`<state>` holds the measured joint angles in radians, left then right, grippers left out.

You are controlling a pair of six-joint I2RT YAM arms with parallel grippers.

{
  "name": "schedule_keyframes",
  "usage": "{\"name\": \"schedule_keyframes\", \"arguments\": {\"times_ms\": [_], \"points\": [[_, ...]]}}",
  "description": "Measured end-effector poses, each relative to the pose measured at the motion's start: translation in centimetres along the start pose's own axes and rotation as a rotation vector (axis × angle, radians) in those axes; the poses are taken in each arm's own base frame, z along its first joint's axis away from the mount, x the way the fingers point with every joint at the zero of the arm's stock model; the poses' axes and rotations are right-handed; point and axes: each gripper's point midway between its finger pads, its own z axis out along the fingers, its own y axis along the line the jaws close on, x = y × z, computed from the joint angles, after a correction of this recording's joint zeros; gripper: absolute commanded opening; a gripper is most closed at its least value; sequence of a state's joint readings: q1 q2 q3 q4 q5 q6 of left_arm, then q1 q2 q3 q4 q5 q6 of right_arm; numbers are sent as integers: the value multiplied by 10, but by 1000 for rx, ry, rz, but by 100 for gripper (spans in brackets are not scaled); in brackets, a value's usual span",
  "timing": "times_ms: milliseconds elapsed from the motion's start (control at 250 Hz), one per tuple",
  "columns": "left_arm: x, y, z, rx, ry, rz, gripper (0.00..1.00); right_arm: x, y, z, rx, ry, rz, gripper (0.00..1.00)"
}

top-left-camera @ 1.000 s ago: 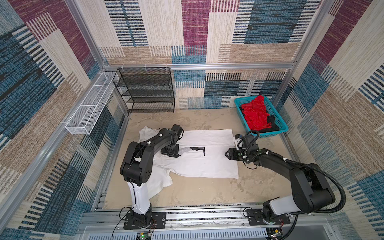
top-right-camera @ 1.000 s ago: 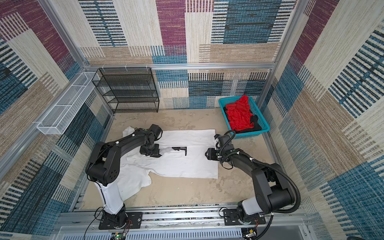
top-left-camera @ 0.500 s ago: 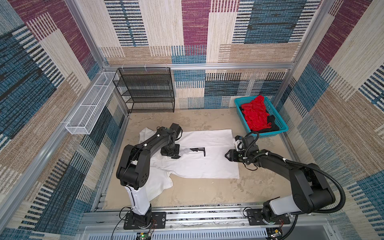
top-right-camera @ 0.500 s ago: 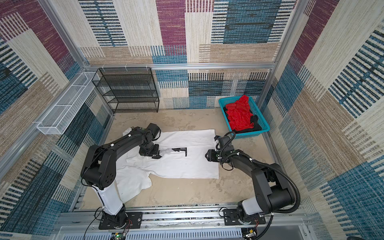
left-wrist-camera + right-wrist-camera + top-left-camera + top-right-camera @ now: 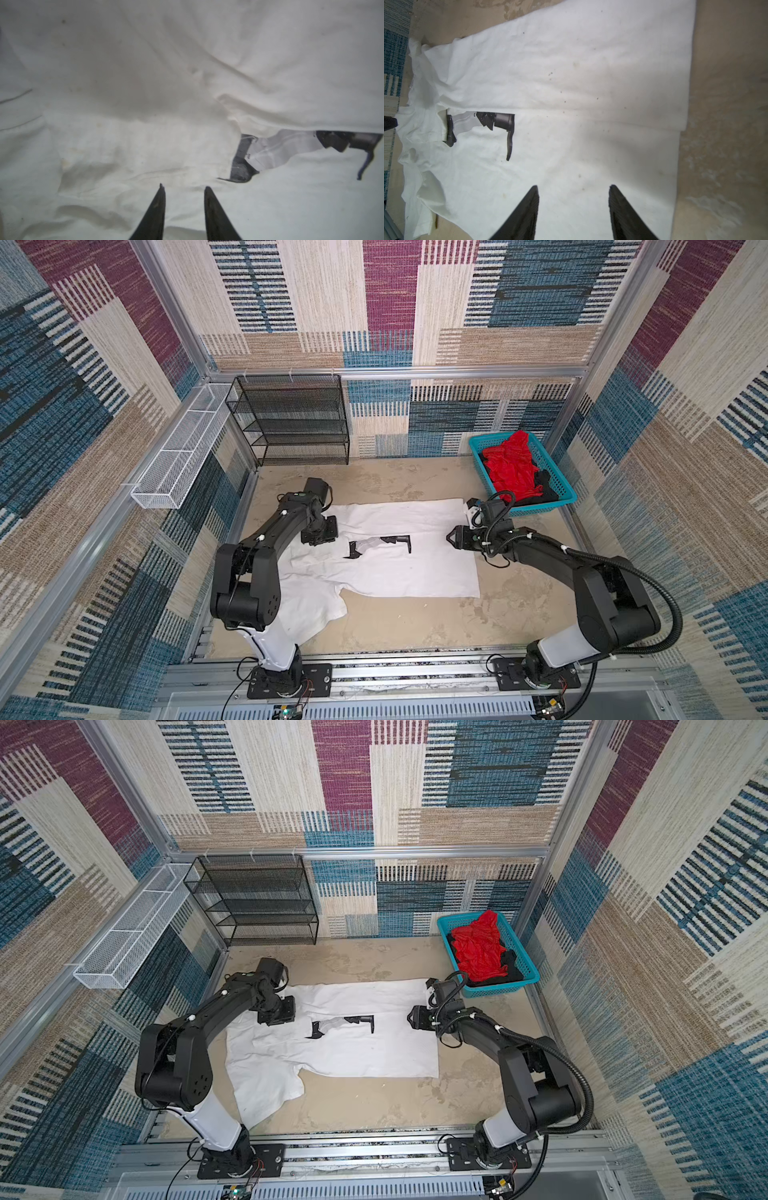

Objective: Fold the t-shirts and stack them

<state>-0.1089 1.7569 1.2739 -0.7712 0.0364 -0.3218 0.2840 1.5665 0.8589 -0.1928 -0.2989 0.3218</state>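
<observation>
The white t-shirt lies spread on the tan floor. Its far side is folded over toward the middle and half covers the black-and-grey print. My left gripper hovers low over the collar end. It is open, with only white cloth beneath the jaws. My right gripper is open over the hem end and holds nothing. The red t-shirt lies crumpled on a black t-shirt in the turquoise basket.
A black mesh shelf stands against the back wall. A white wire basket hangs on the left wall. The arm bases sit on a metal rail at the front. One sleeve of the white shirt trails toward the left arm's base.
The left gripper has opened, let go of the white cloth and drawn left, so more of the print shows. The right gripper has stayed open but moved a little toward the back.
</observation>
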Motion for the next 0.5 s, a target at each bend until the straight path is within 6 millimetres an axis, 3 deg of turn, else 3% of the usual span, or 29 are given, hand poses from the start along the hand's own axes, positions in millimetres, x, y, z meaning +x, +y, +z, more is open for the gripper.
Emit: {"name": "schedule_keyframes", "arguments": {"times_ms": [148, 288, 360, 500], "points": [[-10, 35, 25, -35, 25, -124, 35, -22, -4, 20, 29, -11, 0, 56], [-11, 54, 46, -62, 54, -211, 35, -27, -15, 48, 60, 13, 9, 57], [-14, 55, 49, -67, 52, -231, 35, -29, -23, 60, 85, 21, 13, 57], [-27, 57, 58, -88, 46, -245, 35, -59, -29, 79, 86, -36, 8, 57]]}}
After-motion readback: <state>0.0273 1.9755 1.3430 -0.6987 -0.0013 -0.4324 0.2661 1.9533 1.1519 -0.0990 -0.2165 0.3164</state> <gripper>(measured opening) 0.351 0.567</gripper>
